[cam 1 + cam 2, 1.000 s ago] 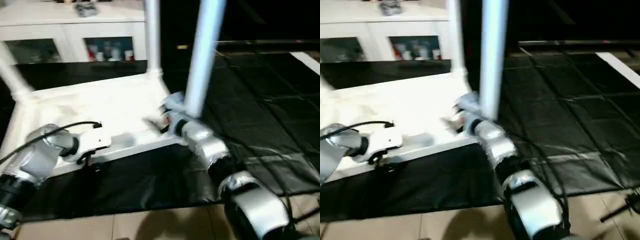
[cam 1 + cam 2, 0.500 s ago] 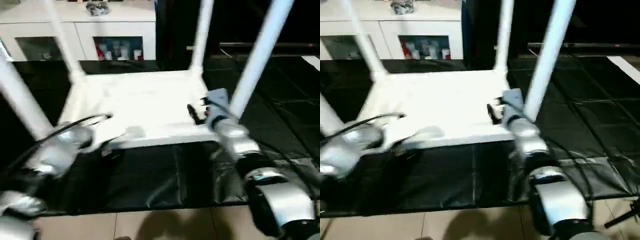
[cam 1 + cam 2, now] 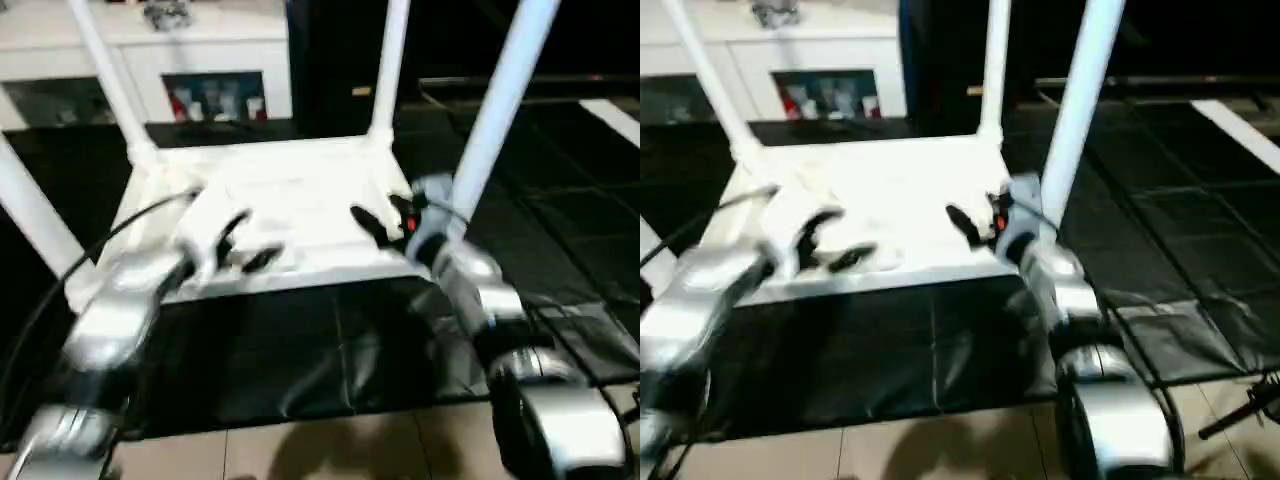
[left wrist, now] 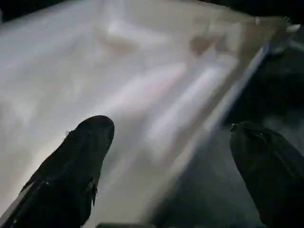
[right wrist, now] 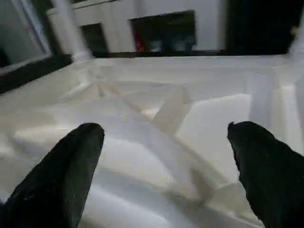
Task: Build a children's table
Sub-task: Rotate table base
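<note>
Since a second ago, left claw (image 3: 238, 243) has swung in over the table (image 3: 290, 190); right claw (image 3: 378, 222) is still beside the near-right leg (image 3: 497, 105). Table: upside down on black floor mat (image 3: 330, 350), four legs up. Both claws spread, empty, likely poised to turn it over.

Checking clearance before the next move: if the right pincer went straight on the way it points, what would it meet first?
Most likely the ribbed underside of the upturned table: the open right pincer points straight at it, though depth is unclear.
</note>
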Motion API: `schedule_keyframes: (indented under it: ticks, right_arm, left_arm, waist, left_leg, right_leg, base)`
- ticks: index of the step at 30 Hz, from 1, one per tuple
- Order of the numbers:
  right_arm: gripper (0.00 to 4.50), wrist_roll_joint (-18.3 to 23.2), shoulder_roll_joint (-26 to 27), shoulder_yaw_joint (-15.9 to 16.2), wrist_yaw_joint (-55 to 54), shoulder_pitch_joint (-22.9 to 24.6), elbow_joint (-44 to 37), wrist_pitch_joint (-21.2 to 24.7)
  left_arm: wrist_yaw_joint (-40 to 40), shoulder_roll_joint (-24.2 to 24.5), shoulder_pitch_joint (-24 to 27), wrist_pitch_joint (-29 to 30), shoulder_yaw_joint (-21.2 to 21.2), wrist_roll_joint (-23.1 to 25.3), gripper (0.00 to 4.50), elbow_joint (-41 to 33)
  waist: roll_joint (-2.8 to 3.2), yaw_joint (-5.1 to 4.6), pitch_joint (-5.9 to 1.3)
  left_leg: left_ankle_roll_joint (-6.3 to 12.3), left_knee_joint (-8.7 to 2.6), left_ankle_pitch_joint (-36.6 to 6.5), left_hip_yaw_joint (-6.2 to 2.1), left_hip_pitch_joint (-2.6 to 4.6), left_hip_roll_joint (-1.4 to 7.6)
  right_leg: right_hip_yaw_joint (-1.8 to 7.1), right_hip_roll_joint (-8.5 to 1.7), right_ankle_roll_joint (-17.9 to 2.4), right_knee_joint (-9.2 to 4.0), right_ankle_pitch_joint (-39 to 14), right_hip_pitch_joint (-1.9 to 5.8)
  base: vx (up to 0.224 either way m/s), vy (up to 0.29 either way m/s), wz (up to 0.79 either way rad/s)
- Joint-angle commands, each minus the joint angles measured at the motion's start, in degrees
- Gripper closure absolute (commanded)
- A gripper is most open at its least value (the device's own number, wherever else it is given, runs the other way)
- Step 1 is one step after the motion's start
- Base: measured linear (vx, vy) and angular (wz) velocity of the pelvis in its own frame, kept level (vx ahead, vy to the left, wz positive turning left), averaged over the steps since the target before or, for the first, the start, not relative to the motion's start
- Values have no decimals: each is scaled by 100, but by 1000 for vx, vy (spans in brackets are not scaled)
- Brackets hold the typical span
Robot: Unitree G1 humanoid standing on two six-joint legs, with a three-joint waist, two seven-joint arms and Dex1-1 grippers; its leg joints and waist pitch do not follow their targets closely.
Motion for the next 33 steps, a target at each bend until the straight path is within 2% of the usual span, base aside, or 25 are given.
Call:
schedule_keyframes:
  ticks: [1,2,3,4,5,7,8,10,11,13,14,15,16,17,19,20,21,22,23,24,27,29,31,32,33]
  right_arm:
    - [0,-124,-104,172,261,76,-360,-324]
    - [0,-105,-110,174,296,102,-401,-309]
    - [0,24,-176,217,592,324,-768,-76]
    - [0,24,-176,217,592,324,-768,-76]
    - [0,190,-193,237,854,570,-1206,203]
    - [0,396,-213,273,1132,756,-1611,497]
    - [0,441,-220,290,1188,798,-1705,575]
    - [0,486,-287,414,1243,966,-2050,786]
    - [0,673,-284,420,1289,1028,-2210,1037]
    - [0,636,-404,606,1564,1127,-2370,1035]
    - [0,627,-418,627,1599,1137,-2382,1029]
    - [0,563,-528,778,1874,1230,-2518,1037]
    - [0,559,-547,800,1910,1245,-2546,1077]
    - [0,593,-647,898,2133,1322,-2721,1379]
    - [0,484,-704,946,2090,1395,-2852,1482]
    - [0,527,-815,1048,2236,1457,-3016,1742]
    - [0,527,-816,1049,2236,1458,-3017,1743]
    - [0,646,-1040,1262,2563,1578,-3287,2077]
    - [0,678,-1123,1349,2694,1627,-3368,2127]
    - [0,672,-1168,1394,2737,1659,-3401,2114]
    - [0,560,-1150,1403,2659,1712,-3401,1944]
    - [0,462,-1096,1376,2571,1724,-3360,1889]
    - [0,419,-1102,1400,2523,1710,-3278,2066]
    - [0,324,-1136,1450,2451,1710,-3242,2113]
    - [0,192,-1136,1459,2232,1696,-3174,2103]
  left_arm:
    - [-262,175,62,182,149,-203,2,-262]
    - [-300,208,93,208,154,-221,2,-294]
    - [-582,497,338,473,221,-375,2,-532]
    - [-582,497,338,473,221,-375,2,-532]
    - [-820,840,543,711,294,-464,2,-659]
    - [-961,1189,659,826,367,-404,2,-555]
    - [-983,1258,686,845,383,-400,2,-539]
    - [-1148,1727,856,873,492,-312,2,-379]
    - [-1212,1972,940,866,548,-241,2,-269]
    - [-1299,2361,1080,798,623,-68,2,-44]
    - [-1307,2390,1092,804,634,-62,2,-27]
    - [-1367,2629,1195,877,715,-43,2,86]
    - [-1382,2676,1220,900,732,-49,2,102]
    - [-1462,2908,1349,998,805,-74,2,174]
    - [-1553,3094,1464,1110,900,-126,2,224]
    - [-1592,3188,1521,1137,950,-146,2,258]
    - [-1592,3188,1522,1137,950,-146,2,258]
    - [-1642,3325,1574,1157,1013,-173,2,367]
    - [-1548,3378,1510,1021,1039,-96,2,587]
    - [-1446,3396,1427,874,1052,-7,2,791]
    - [-1060,3357,1120,354,1019,235,2,1351]
    - [-746,3202,802,-30,1042,296,2,1757]
    - [-589,2945,471,-353,1120,203,2,2108]
    - [-535,2787,320,-471,1147,138,2,2218]
    - [-545,2656,197,-566,1164,55,2,2290]
  waist:
    - [95,3,-405]
    - [97,15,-387]
    - [125,42,-363]
    - [117,38,-351]
    - [130,19,-320]
    - [124,-5,-287]
    - [125,-6,-281]
    - [122,-1,-283]
    - [114,-5,-282]
    - [129,-22,-269]
    - [137,-29,-271]
    - [114,-19,-272]
    - [123,-22,-271]
    - [90,-18,-268]
    - [112,-2,-267]
    - [104,-3,-265]
    - [113,24,-260]
    - [111,22,-247]
    - [108,47,-248]
    - [88,46,-244]
    - [87,45,-248]
    - [68,39,-265]
    - [85,55,-273]
    - [81,44,-271]
    - [80,77,-293]
  left_leg:
    - [356,-374,-1045,-24,52,137]
    - [323,-388,-1230,-24,79,130]
    - [262,-411,-1435,-37,101,148]
    - [226,-429,-1514,-46,94,156]
    - [186,-456,-1731,-54,105,149]
    - [151,-485,-1965,-66,112,140]
    - [131,-494,-2120,-77,148,136]
    - [92,-502,-2101,-96,162,127]
    - [86,-508,-2069,-99,157,117]
    - [101,-520,-2076,-116,143,115]
    - [80,-514,-2124,-114,175,120]
    - [90,-515,-2081,-117,173,120]
    - [96,-519,-2072,-116,167,124]
    - [109,-520,-2038,-110,169,131]
    - [137,-532,-1990,-110,161,141]
    - [115,-535,-2010,-108,168,142]
    - [108,-532,-2049,-102,193,147]
    - [101,-535,-2095,-103,195,147]
    - [109,-536,-2137,-105,193,144]
    - [127,-534,-2165,-107,189,134]
    - [96,-530,-2179,-131,201,117]
    - [58,-541,-2133,-150,184,136]
    - [32,-518,-2169,-133,236,128]
    - [18,-536,-2059,-147,178,132]
    - [-21,-523,-1996,-128,219,142]
  right_leg:
    - [324,-314,-1227,-359,-887,353]
    - [327,-307,-1185,-396,-1133,345]
    - [336,-318,-1127,-420,-1373,334]
    - [334,-318,-1087,-419,-1463,350]
    - [330,-297,-1007,-452,-1720,335]
    - [333,-292,-884,-485,-2024,338]
    - [337,-294,-783,-513,-2232,330]
    - [345,-310,-740,-537,-2338,332]
    - [348,-311,-710,-540,-2393,333]
    - [350,-307,-646,-549,-2480,332]
    - [353,-308,-624,-566,-2519,309]
    - [361,-318,-643,-562,-2505,311]
    - [363,-315,-660,-557,-2482,313]
    - [371,-320,-697,-555,-2445,306]
    - [379,-309,-710,-534,-2353,304]
    - [379,-320,-745,-544,-2349,299]
    - [386,-319,-758,-559,-2384,284]
    - [387,-313,-755,-558,-2423,279]
    - [384,-313,-696,-564,-2493,295]
    - [384,-325,-643,-584,-2585,293]
    - [374,-346,-485,-631,-2810,281]
    - [375,-363,-502,-607,-2723,308]
    - [377,-360,-552,-620,-2680,277]
    - [373,-357,-605,-592,-2535,328]
    - [389,-366,-665,-583,-2371,301]
  base:
    - [0,0,0]
    - [0,0,0]
    - [0,0,0]
    - [0,0,0]
    - [0,0,0]
    - [0,0,0]
    - [0,0,0]
    - [0,0,0]
    - [0,0,0]
    - [0,0,0]
    - [0,0,0]
    - [0,0,0]
    - [0,0,0]
    - [0,0,0]
    - [0,0,0]
    - [0,0,0]
    - [0,0,0]
    - [0,0,0]
    - [0,0,0]
    - [0,0,0]
    - [0,0,0]
    - [0,0,0]
    - [0,0,0]
    - [0,0,0]
    - [0,0,0]
